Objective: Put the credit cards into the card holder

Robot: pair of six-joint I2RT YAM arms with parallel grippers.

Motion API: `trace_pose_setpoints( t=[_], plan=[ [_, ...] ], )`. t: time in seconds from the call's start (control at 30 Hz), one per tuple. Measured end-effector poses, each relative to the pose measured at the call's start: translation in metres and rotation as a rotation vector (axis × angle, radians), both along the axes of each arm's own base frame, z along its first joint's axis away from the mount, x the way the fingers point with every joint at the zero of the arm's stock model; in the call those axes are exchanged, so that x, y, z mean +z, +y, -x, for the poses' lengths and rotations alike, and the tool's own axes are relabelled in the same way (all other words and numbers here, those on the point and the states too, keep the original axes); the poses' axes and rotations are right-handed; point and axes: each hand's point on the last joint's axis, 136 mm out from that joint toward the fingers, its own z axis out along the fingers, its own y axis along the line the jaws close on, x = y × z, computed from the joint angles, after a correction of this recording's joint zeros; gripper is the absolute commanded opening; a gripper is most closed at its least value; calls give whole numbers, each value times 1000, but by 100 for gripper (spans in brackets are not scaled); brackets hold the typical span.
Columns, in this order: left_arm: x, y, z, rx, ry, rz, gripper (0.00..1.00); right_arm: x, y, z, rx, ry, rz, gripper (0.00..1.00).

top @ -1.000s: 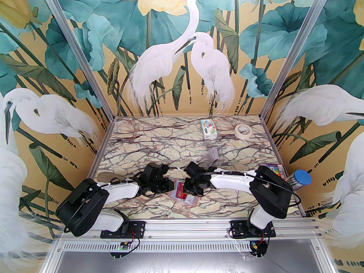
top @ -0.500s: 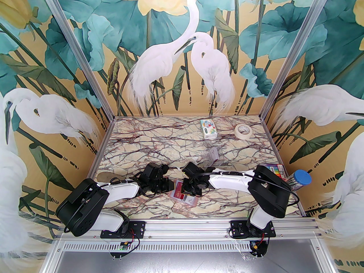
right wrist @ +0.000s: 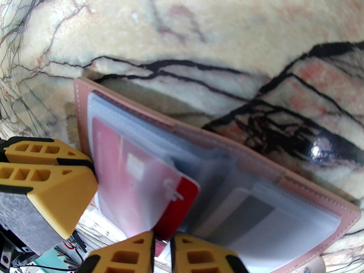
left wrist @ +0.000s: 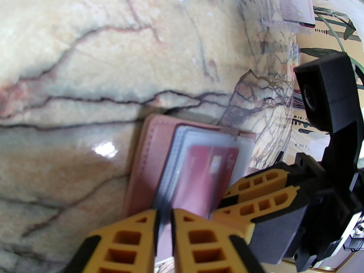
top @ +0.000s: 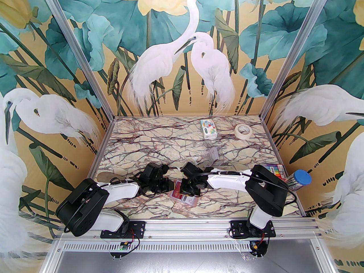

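The left hand (left wrist: 163, 223) is pinching the pink card holder (left wrist: 142, 155) by its clear sleeves (left wrist: 245, 150); the right hand (right wrist: 162, 240) is gripping the red credit card (right wrist: 182, 197), half-sleeved.

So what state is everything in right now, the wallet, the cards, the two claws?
card holder: open, lying flat.
red card: partly in a clear sleeve, one corner sticking out.
grey card: inside a clear sleeve.
right gripper: shut on the red card.
left gripper: shut on the card holder's sleeves.
tape roll: lying flat.
blue-lidded tube: lid on.
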Motion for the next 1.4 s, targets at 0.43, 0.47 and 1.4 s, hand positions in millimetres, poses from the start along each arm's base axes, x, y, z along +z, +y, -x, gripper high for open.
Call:
trace_pose_setpoints(
  t=[0.43, 0.47, 1.4],
  plan=[
    [0, 3, 0, 21, -4, -7, 16, 0, 2, -2, 18, -13, 3, 17],
    [1, 4, 0, 25, -5, -10, 16, 1, 3, -3, 19, -15, 1, 17],
    [13, 31, 8, 121, -45, -90, 26, 9, 20, -18, 104, -67, 24, 21]
  ],
)
